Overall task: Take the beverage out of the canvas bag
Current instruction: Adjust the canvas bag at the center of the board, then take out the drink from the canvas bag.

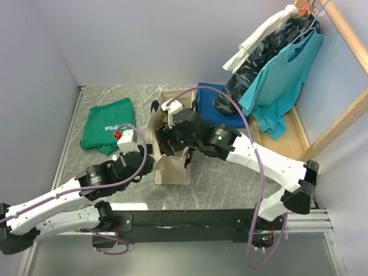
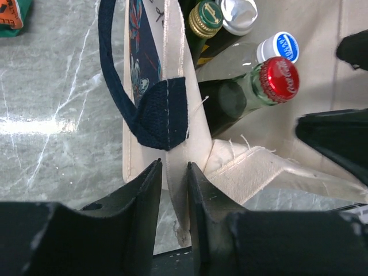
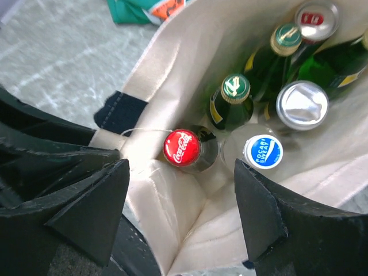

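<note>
My left gripper [image 2: 173, 168] has its jaws pinched nearly shut on the side wall of the tall cream canvas bag [image 2: 172, 52], just below the navy strap handle [image 2: 167, 115]. The arm stretches low from the bag's left. My right gripper [image 3: 181, 172] hangs wide open over the bag's mouth, holding nothing and tilted down toward the red-capped glass cola bottle [image 3: 181, 147] standing inside beside green bottles [image 3: 233, 103].

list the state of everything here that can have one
left hand, shut on the canvas bag wall
canvas bag, upright, mouth open
right hand, open, at the bag's mouth
red-capped bottle, capped, standing in the bag
blue-capped bottle, capped, in the bag
green shirt, folded, lying flat
</note>
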`<action>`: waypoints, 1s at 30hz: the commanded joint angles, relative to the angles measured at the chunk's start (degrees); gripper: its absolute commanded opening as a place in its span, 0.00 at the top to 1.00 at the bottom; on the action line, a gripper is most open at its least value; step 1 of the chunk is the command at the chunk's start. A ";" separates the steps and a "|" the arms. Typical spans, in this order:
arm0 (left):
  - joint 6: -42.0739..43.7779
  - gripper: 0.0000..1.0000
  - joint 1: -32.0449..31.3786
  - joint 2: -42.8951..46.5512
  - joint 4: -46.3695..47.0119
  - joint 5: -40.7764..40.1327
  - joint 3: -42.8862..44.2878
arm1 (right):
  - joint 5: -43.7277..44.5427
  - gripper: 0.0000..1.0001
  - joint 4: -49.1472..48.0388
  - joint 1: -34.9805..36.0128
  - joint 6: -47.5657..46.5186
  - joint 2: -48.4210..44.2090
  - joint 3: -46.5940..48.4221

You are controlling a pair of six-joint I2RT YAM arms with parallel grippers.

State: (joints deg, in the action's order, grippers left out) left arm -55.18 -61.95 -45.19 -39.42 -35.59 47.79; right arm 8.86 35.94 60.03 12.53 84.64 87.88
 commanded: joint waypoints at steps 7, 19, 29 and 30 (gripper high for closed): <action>0.42 0.74 -0.19 -0.95 -0.84 4.48 -4.28 | 1.51 0.21 0.44 0.79 -0.14 1.05 1.68; -0.11 0.75 -0.27 -1.13 1.10 4.66 -7.54 | 1.24 0.24 0.88 1.05 -0.58 3.86 3.35; -0.28 0.74 -0.27 -0.34 0.13 4.13 -7.10 | 1.95 0.30 1.85 1.14 -1.37 6.41 5.99; -0.37 0.75 -0.27 -0.25 -0.04 3.96 -7.01 | 2.03 0.31 2.02 1.14 -1.46 6.67 6.25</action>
State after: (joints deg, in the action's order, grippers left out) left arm -55.42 -61.91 -45.54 -34.52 -34.35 41.80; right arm 9.85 37.76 60.62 12.03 90.02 90.67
